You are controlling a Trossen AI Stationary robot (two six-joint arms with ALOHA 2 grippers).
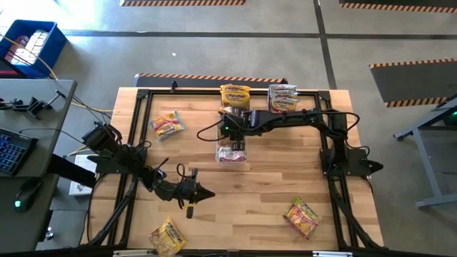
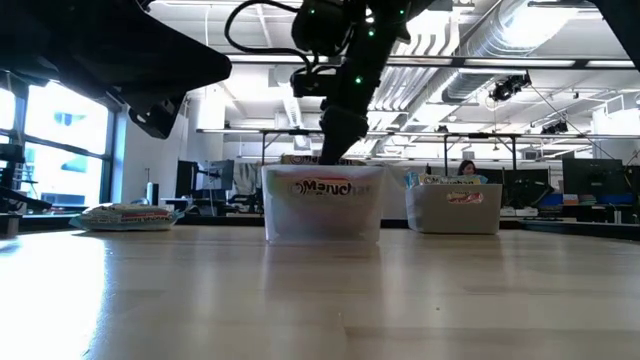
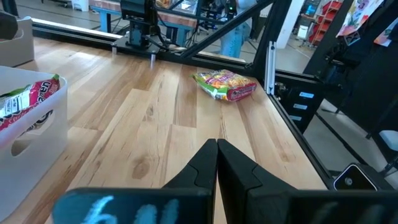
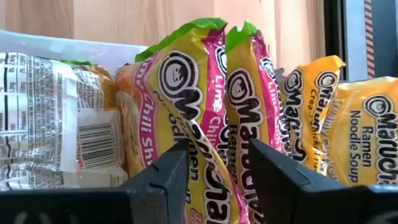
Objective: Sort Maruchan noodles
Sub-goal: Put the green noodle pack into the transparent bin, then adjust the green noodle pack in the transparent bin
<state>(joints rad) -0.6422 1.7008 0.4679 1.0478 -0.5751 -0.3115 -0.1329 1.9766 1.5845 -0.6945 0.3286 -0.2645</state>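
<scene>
Crinkly pink-and-green plastic noodle packets stand on edge in the clear plastic bin at mid-table; light, slippery and crushable, they look best pinched by a top edge. The right gripper hangs there, jaws parted around one packet. The left gripper, shut and empty, waits near the front. Loose packets lie scattered; two far bins crowd close.
</scene>
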